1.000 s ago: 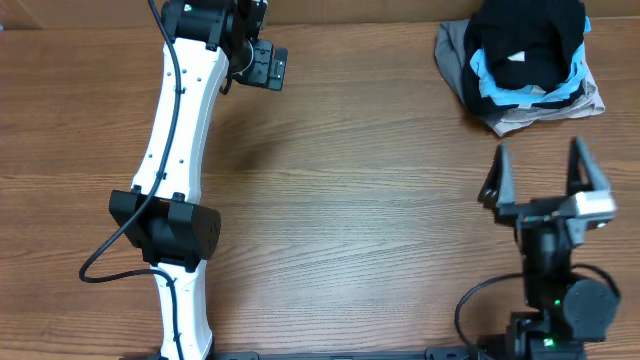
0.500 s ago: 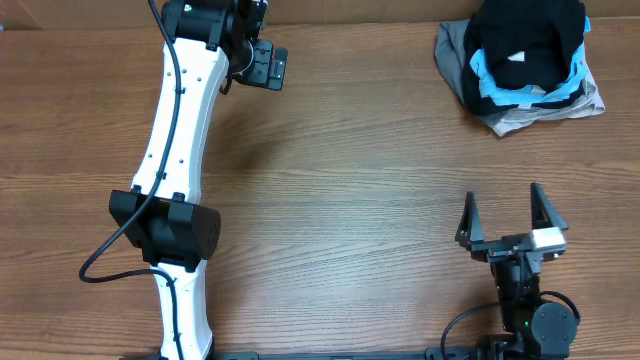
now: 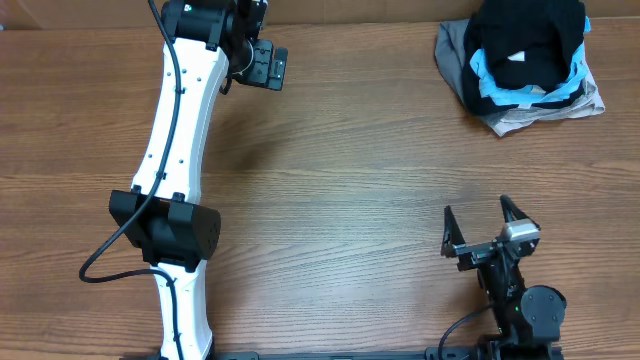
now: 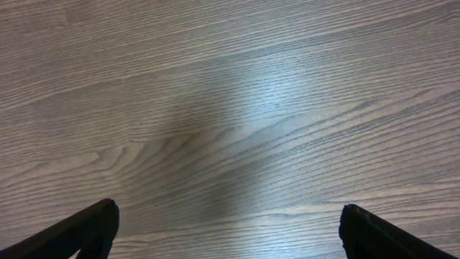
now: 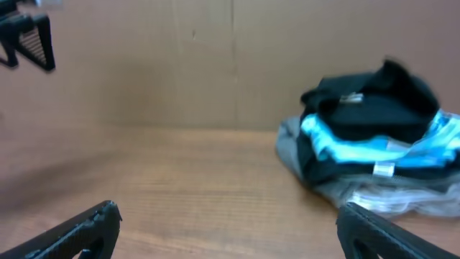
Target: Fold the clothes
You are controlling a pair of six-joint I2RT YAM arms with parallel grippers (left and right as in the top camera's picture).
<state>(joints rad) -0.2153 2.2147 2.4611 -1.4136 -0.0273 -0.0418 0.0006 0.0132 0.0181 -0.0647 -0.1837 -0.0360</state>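
Both hands gape empty, left hand [image 3: 268,62] far across the desk [image 3: 350,180], right hand [image 3: 487,232] near its base, and the black T-shirt [image 3: 527,42] tops the corner pile, so a careless grab could drag the blue shirt [image 3: 490,82] along

Brown wooden table top [image 4: 237,108] with wavy grain lines, filling almost the whole frame. Grain running mostly left to right, curling into a swirl near the middle left. Bright shiny patch of light in the upper middle, a bit to the right. Soft dark shadow band just left of it, going down toward the bottom middle. Two black fingertips of the left gripper [image 4: 230,234] poking in at the bottom corners, one at the lower left [image 4: 75,232], one at the lower right. Wide apart, only bare wood between them. Touching nothing.
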